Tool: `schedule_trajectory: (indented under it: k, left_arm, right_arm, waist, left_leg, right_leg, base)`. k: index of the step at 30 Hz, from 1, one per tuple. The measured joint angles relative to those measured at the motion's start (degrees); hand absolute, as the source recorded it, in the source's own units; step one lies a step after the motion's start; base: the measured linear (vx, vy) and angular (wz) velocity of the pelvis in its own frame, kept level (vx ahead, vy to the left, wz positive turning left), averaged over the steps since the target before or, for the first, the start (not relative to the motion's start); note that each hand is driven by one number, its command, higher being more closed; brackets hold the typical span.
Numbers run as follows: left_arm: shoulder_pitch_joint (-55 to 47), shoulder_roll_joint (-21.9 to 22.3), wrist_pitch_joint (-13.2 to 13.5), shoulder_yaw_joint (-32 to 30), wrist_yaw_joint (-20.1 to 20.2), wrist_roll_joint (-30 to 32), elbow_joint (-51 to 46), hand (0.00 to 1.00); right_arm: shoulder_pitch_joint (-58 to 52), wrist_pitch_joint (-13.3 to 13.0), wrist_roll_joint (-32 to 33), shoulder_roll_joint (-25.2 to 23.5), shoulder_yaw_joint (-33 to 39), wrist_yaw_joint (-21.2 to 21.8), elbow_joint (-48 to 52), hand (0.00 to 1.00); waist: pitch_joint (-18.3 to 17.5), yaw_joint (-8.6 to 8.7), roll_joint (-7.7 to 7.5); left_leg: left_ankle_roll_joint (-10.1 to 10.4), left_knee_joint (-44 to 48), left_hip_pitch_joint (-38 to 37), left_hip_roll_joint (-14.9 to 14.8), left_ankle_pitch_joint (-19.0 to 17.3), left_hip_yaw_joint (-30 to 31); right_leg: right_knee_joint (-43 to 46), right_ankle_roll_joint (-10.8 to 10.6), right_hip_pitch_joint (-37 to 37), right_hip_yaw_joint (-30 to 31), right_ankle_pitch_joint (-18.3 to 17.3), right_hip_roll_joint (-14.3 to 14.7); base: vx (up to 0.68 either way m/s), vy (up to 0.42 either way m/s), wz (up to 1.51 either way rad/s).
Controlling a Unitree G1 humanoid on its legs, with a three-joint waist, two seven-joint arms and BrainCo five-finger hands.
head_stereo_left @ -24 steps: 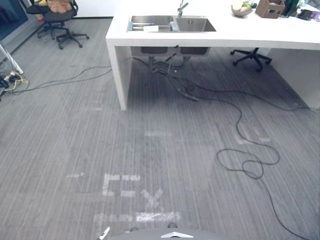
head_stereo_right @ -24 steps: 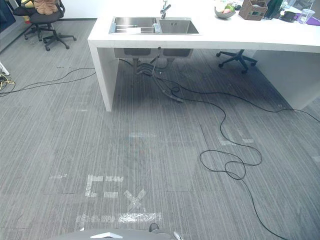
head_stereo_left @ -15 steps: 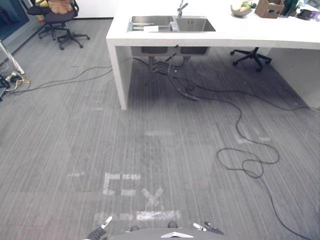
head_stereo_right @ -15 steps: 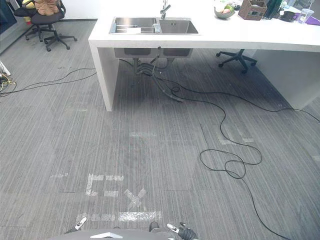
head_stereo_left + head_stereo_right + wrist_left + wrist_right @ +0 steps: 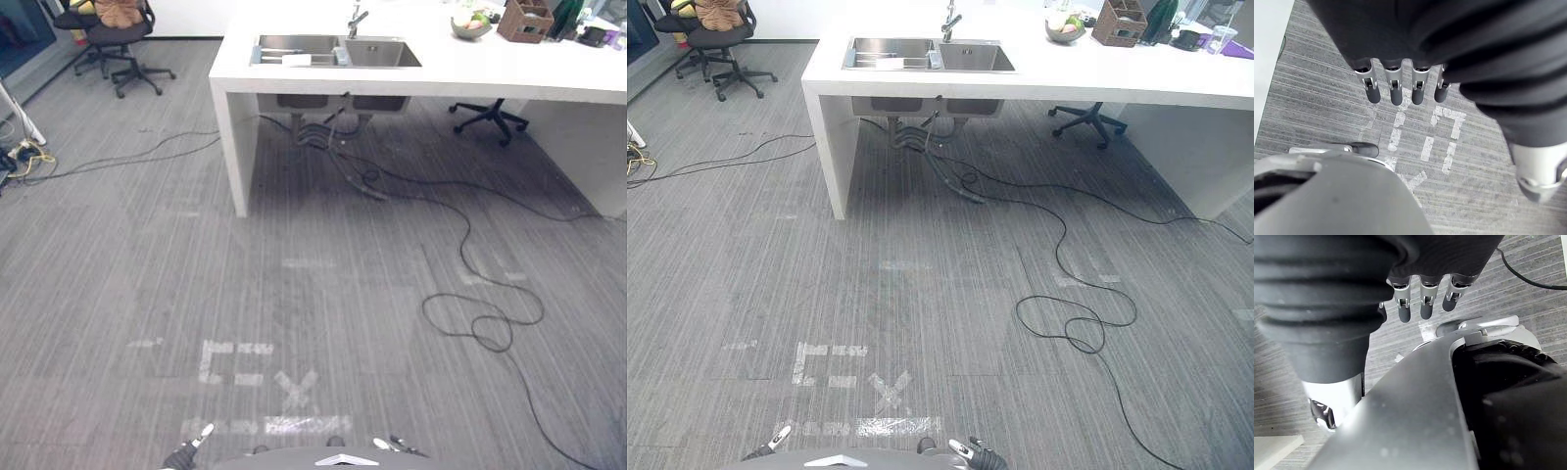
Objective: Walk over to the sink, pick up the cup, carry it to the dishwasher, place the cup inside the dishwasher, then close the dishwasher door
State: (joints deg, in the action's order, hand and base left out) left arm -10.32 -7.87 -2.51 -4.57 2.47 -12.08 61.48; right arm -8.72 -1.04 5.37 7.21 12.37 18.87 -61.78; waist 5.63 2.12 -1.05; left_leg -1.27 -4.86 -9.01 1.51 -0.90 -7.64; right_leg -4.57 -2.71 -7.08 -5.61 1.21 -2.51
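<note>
The walk to the sink [image 5: 382,51] is in hand; it sits at the counter's [image 5: 490,70] left end, well ahead across the floor. The small pale thing between the basins is the end of a rack; no cup can be made out there. The left hand [image 5: 1396,90] and right hand [image 5: 1426,303] hang straight-fingered and empty. The next move calls for more steps forward.

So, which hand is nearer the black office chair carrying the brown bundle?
Left. The left hand, far short of the chair, is on its side; right hand lies farther across.
</note>
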Motion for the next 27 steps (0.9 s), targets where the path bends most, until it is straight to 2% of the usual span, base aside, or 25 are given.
schedule_trajectory:
  k: [5,16,19,20,23,25,26,27]
  left_arm:
    - [-0.01,0.11,-0.02,-0.9,-1.75,0.0,0.06,0.0]
    - [0.08,0.44,0.45,-2.06,-2.22,1.06,0.39,0.0]
    - [0.06,0.4,0.38,-2.07,-2.17,1.04,0.39,0.0]
    - [0.07,0.4,0.3,-2.07,-2.26,1.07,0.37,0.0]
    - [0.07,0.41,-0.03,-2.04,-2.69,1.05,0.36,0.0]
    - [0.07,0.47,-0.05,-2.01,-3.22,1.05,0.36,0.0]
    - [0.57,0.57,-0.03,-1.92,-3.68,1.02,0.05,0.0]
    - [0.56,0.55,0.01,-1.89,-3.69,1.0,-0.14,0.0]
  right_arm:
    - [-0.02,-0.47,0.0,-0.28,-0.28,-0.1,-0.06,0.0]
    - [-0.2,-2.76,2.16,-0.62,-0.21,-0.31,-0.49,0.0]
    - [-0.3,-4.19,2.03,-0.74,-0.21,-0.34,-0.59,0.0]
    - [-0.41,-5.56,2.01,-0.83,-0.21,-0.32,-0.67,0.0]
    - [-0.5,-6.68,2.09,-0.92,-0.21,-0.21,-0.64,0.0]
    - [-0.46,-6.74,2.1,-0.89,-0.2,-0.07,-0.55,0.0]
    - [-0.3,-6.74,2.15,-0.82,-0.1,-0.06,-0.27,0.0]
    - [-0.29,-6.73,2.24,-0.88,-0.05,-0.06,-0.14,0.0]
  waist:
    - [0.0,-0.12,-0.56]
    - [0.23,0.25,-0.79]
    - [0.27,0.32,-0.85]
    - [0.29,0.33,-0.87]
    - [0.34,0.59,-0.85]
    - [0.66,0.72,-1.01]
    - [1.18,0.77,-0.86]
    - [1.48,0.79,-1.25]
  left_leg:
    - [-0.27,-0.02,0.03,0.19,0.19,-0.05]
    - [-0.67,-0.05,0.01,0.9,0.65,1.4]
    - [-0.72,-0.06,0.0,0.98,0.59,1.32]
    - [-0.72,-0.05,-0.01,0.98,0.53,1.24]
    - [-0.28,-0.04,-0.05,0.95,-0.03,1.06]
    - [-0.35,-0.03,-0.03,0.9,-0.28,0.94]
    - [-0.58,0.0,-0.05,0.77,-0.89,0.36]
    - [-0.87,0.0,-0.13,0.8,-1.18,0.02]
  right_leg:
    - [-0.02,-0.15,0.05,-0.01,0.15,-0.19]
    - [-0.03,-0.5,-0.71,-1.57,0.08,-0.97]
    - [-0.06,-0.76,-0.71,-1.5,-0.06,-1.05]
    - [-0.1,-0.75,-0.7,-1.44,-0.05,-1.06]
    - [0.01,-0.76,-0.67,-1.29,-0.17,-1.05]
    - [1.05,-0.98,-0.18,-1.26,-0.98,-1.09]
    - [6.21,-0.68,2.16,-1.29,-4.05,-1.41]
    - [9.09,-0.72,3.44,-1.31,-5.64,-1.72]
  base:
    - [-0.06,-0.021,0.0]
    - [-0.04,-0.019,0.08]
    - [0.0,0.0,0.0]
    - [0.0,0.0,0.0]
    - [-0.01,-0.016,-0.02]
    - [-0.02,-0.017,-0.07]
    - [-0.02,-0.004,-0.12]
    - [0.0,0.013,-0.18]
